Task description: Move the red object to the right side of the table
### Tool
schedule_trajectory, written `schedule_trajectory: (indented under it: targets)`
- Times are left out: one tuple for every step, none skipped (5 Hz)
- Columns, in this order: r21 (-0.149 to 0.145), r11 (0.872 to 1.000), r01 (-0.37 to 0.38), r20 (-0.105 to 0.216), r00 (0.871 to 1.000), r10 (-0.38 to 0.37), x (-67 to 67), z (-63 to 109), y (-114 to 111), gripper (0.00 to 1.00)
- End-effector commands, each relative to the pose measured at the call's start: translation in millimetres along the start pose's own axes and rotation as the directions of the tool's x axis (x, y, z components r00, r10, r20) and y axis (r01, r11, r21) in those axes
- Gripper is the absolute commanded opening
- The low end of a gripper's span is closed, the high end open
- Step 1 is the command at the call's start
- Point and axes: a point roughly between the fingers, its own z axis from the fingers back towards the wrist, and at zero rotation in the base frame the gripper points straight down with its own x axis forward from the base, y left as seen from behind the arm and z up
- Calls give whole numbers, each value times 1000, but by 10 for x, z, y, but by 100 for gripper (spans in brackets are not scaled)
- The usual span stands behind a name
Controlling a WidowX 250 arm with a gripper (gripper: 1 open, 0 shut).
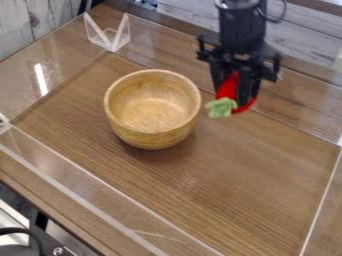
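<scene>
The red object [234,92], a small glossy red oval with a light green leafy end at its lower left, hangs above the table [254,190]. My gripper [238,88] points straight down and is shut on it, black fingers on either side of the red body. It hangs just right of the round tan wooden bowl [152,107], close to the rim but apart from it. The top of the red object is hidden between the fingers.
Clear acrylic walls [80,185] run around the tabletop's edges. A small clear folded stand [107,32] sits at the back left. Bare wood-grain surface stretches to the right of and in front of the bowl.
</scene>
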Motion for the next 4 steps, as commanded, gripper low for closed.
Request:
schedule_trajectory:
  targets:
    - [9, 992, 123, 26, 992, -123, 138, 76, -78, 0]
    - [4, 978, 210, -12, 978, -210, 147, 2, -87, 0]
    - [1, 980, 198, -30, 980, -198, 179, -150, -26, 0]
    - [-1, 982, 189, -45, 981, -189, 224, -308, 24, 0]
